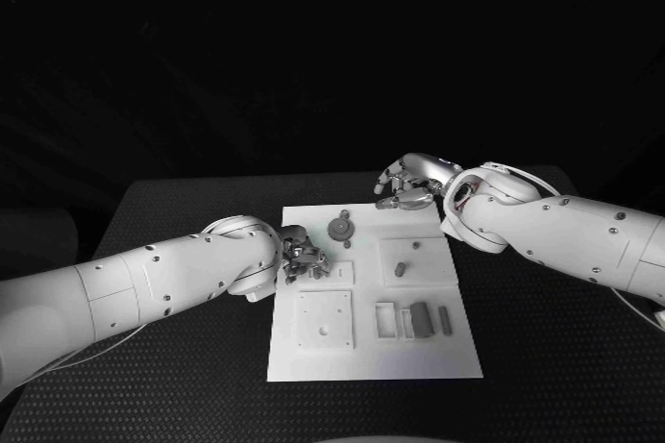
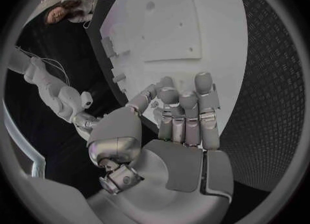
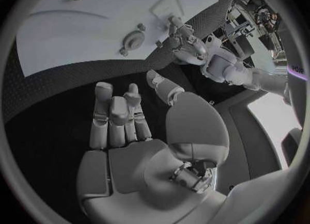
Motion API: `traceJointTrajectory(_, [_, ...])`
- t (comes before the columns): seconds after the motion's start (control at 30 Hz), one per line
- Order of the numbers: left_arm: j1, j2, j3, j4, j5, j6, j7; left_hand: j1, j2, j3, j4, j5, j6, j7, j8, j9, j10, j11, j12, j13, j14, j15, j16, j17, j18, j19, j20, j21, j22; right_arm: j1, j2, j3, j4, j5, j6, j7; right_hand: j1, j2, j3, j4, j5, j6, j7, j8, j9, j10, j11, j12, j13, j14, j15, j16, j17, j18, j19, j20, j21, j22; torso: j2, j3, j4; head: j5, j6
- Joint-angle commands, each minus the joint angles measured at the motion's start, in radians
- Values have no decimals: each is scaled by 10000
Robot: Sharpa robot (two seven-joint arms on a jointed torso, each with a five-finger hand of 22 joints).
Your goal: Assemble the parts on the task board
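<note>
The white task board [image 1: 430, 352] lies in the middle of the table. On it are a round grey part [image 1: 339, 230] near the far end, a small peg [image 1: 399, 267] in a square block, and upright grey blocks [image 1: 419, 318] beside a slotted frame. My left hand [image 1: 303, 257] is at the board's left edge, fingers closed, most likely around a small part. My right hand [image 1: 407, 185] hovers just past the board's far edge with its palm [image 3: 129, 131] bare. The right wrist view shows the round part [image 3: 133, 42] and my left hand [image 3: 183, 41].
A raised square plate [image 1: 325, 320] with small holes occupies the board's near left corner. Black ribbed table mat [image 1: 554, 366] surrounds the board on all sides. Both forearms reach in over the table's left and right flanks.
</note>
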Motion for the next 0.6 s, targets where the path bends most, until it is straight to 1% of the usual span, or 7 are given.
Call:
traceJointTrajectory(0.03, [10,29,17,15,77,102,-98,488,571,114,-63,34,125,-16,55,33,5,-91,59,-11,50,34,54,-14,63,57,-14,41,231,-14,14,4,-2,10,140,100,-44,22,-18,32,52,-63,115,-46,-9,-30,16,-35,-15,6,47,-50,2,131,37,-36,-59,169,-3,-1,-1,1,7])
traceJointTrajectory(0.17, [13,59,17,26,31,157,-164,485,579,112,-61,32,113,-19,71,84,6,-94,68,-14,51,32,65,-26,67,62,-14,51,231,-15,7,4,-1,12,138,99,-44,21,-19,32,52,-63,115,-46,-10,-31,16,-34,-16,6,47,-50,2,131,37,-36,-59,170,-4,2,-4,9,-9])
traceJointTrajectory(0.37, [14,128,14,16,-141,223,-210,478,584,109,-58,15,98,-20,84,131,6,-96,75,-19,51,30,74,-39,70,65,-14,59,231,-15,7,4,16,12,141,104,-43,21,-20,31,52,-64,116,-46,-11,-32,16,-33,-17,5,47,-51,3,132,36,-36,-61,170,-8,6,6,8,-17])
traceJointTrajectory(0.6, [14,194,10,14,-457,207,-244,476,587,108,-58,-8,86,-23,95,176,7,-98,82,-22,52,28,84,-52,74,67,-14,67,230,-15,2,4,17,12,143,105,-42,20,-21,29,52,-65,116,-46,-12,-33,17,-33,-18,5,48,-52,3,132,36,-36,-62,171,-4,3,0,14,-15])
